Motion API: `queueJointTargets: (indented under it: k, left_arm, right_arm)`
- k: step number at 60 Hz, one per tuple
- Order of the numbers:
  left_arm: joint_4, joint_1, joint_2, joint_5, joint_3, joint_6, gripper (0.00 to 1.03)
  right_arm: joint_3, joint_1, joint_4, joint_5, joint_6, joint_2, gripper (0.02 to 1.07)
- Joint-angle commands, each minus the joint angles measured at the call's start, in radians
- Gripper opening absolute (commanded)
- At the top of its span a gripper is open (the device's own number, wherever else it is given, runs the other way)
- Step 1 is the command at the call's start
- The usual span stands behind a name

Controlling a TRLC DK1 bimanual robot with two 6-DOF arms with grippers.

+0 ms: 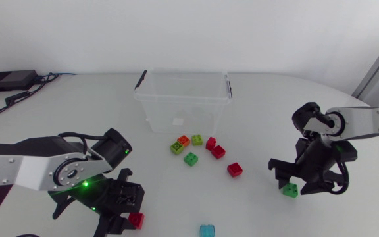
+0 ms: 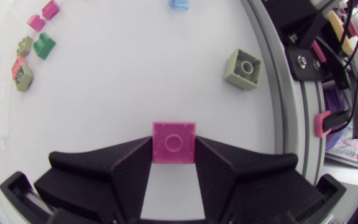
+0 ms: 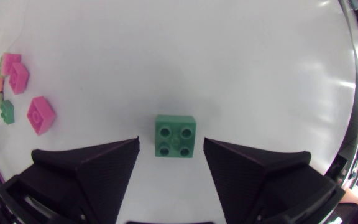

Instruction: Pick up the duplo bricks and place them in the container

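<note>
White table (image 1: 262,112), picking stage: left gripper (image 2: 174,163) seems pinched on the red brick (image 2: 174,142), so lift next. Right gripper (image 3: 171,155) gapes wide astride the green brick (image 3: 176,135), untouched; close, then carry to the distant container (image 1: 151,108).

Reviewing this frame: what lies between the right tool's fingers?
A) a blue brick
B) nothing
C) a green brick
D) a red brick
C: in the right wrist view the green brick lies between the right tool's spread fingers, with a gap on each side.
</note>
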Motion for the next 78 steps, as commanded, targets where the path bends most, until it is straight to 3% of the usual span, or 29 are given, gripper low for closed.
queueJointTargets:
  k: [1, 9, 16, 20, 32, 42, 49, 54, 78]
  left_arm:
    - [-0.003, 0.018, -0.010, 0.020, 0.041, 0.029, 0.39]
    - [-0.004, 0.041, -0.033, 0.023, 0.081, 0.018, 0.39]
    - [-0.009, 0.064, -0.052, 0.023, 0.134, 0.003, 0.39]
    - [-0.009, 0.084, -0.053, 0.026, 0.173, -0.017, 0.39]
    - [0.040, 0.167, -0.010, 0.089, 0.318, -0.134, 0.39]
    - [0.204, 0.208, 0.051, 0.092, 0.407, -0.318, 0.40]
    - [0.261, 0.225, 0.103, 0.092, 0.478, -0.401, 0.40]
    - [0.335, 0.250, 0.142, 0.080, 0.530, -0.491, 0.40]
    - [0.470, 0.250, 0.292, -0.017, 0.719, -0.646, 0.41]
  right_arm:
    - [-0.018, 0.010, -0.010, 0.001, -0.001, 0.033, 0.82]
    - [-0.030, 0.024, 0.028, 0.019, -0.004, 0.030, 0.44]
    - [-0.044, 0.035, 0.051, 0.033, -0.015, 0.027, 0.39]
    - [-0.045, 0.038, 0.071, 0.039, -0.027, 0.017, 0.30]
    - [-0.047, 0.029, 0.114, 0.036, -0.082, -0.070, 0.27]
    - [0.004, 0.086, 0.106, 0.036, -0.102, -0.170, 0.27]
    - [0.045, 0.139, 0.109, 0.037, -0.118, -0.210, 0.27]
    - [0.079, 0.172, 0.116, 0.037, -0.133, -0.225, 0.27]
    - [0.260, 0.253, 0.178, 0.001, -0.228, -0.237, 0.27]
